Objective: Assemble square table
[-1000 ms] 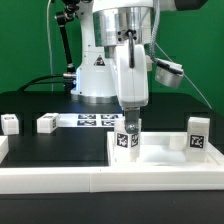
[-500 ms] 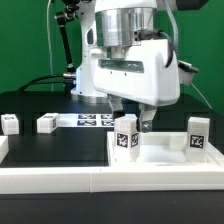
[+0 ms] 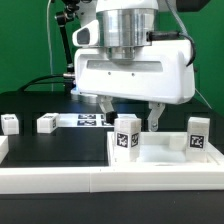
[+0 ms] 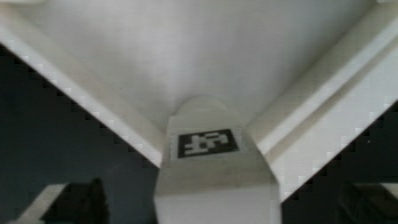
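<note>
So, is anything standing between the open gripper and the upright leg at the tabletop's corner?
Nothing visible does. The gripper hangs open over the leg, one finger to each side of it, with only free air between. The other legs stand apart from it, and the tabletop lies below.

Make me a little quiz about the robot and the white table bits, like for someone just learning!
1. True or false: the gripper is shut tight.
2. How many legs can you count in the exterior view?
3. Where does the leg under the gripper stand?
A) in a corner of the tabletop
B) on the marker board
C) on top of another leg

Key:
1. False. The jaws are wide open, one finger on each side of the leg and clear of it.
2. Four: two at the exterior view's left, one under the gripper, one at the right.
3. A
</note>
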